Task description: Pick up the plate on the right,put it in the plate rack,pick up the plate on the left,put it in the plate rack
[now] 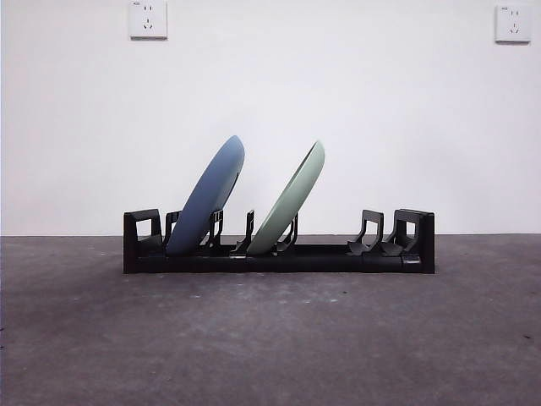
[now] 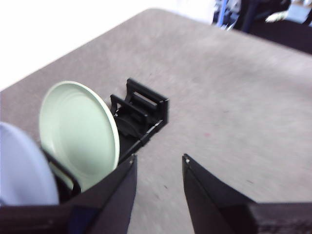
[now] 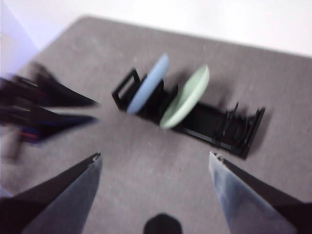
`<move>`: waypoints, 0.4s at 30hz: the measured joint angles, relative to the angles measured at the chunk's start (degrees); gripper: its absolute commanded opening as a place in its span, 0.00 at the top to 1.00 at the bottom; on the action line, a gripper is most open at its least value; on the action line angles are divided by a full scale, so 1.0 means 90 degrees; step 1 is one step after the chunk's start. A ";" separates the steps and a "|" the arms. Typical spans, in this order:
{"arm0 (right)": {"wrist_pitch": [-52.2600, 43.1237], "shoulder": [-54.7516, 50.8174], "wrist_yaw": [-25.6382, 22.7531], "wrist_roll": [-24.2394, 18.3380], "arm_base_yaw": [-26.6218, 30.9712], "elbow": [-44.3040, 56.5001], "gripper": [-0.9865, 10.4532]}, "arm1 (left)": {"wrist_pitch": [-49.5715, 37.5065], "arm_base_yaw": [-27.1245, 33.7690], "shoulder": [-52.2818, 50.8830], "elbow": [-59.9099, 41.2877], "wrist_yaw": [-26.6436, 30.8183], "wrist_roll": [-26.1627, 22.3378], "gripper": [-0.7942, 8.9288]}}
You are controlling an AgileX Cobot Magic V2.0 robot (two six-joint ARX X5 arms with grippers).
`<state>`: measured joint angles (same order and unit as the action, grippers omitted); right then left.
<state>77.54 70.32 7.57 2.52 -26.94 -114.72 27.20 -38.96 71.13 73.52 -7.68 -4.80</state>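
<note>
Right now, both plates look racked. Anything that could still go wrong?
1. The blue plate and green plate both lean steeply in the plate rack, held only low down; a knock could tip them.
2. The left gripper, jaws open, is up and away from the rack, nearest the blue plate, though a careless retreat might clip its rim.
3. The right gripper is open and well clear of the rack; little risk there.

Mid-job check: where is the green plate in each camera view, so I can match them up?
Front view: green plate leans in the plate rack, near its middle, right of the blue plate.
Left wrist view: green plate, large, beyond the blue plate.
Right wrist view: green plate, blurred, farther off.
Shared landmark: the rack.
</note>
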 measured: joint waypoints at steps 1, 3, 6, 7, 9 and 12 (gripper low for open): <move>0.0002 0.0000 0.0029 -0.0029 0.0000 0.0192 0.58 | 0.0204 0.0000 -0.0245 0.0000 -0.0002 0.0024 0.76; 0.0002 0.0007 0.0155 -0.0061 0.0000 0.0571 0.58 | 0.0542 0.0000 -0.0665 0.0000 -0.0005 0.0080 0.76; 0.0002 0.0027 0.0449 -0.0131 0.0000 0.1311 0.58 | 0.1083 0.0000 -0.1338 0.0000 -0.0005 0.0117 0.76; 0.0002 0.0032 0.0527 -0.0170 0.0000 0.1593 0.59 | 0.1241 0.0000 -0.1540 0.0000 -0.0005 0.0117 0.76; 0.0000 0.0036 0.0617 -0.0223 0.0000 0.2191 0.59 | 0.1537 0.0000 -0.1882 0.0000 -0.0005 0.0124 0.76; -0.0102 0.0041 0.0838 -0.0245 0.0000 0.2907 0.90 | 0.1770 0.0000 -0.2059 0.0000 -0.0005 0.0153 0.95</move>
<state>76.62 70.70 15.11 0.32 -26.94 -88.55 43.13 -38.96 52.60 73.52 -7.73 -3.42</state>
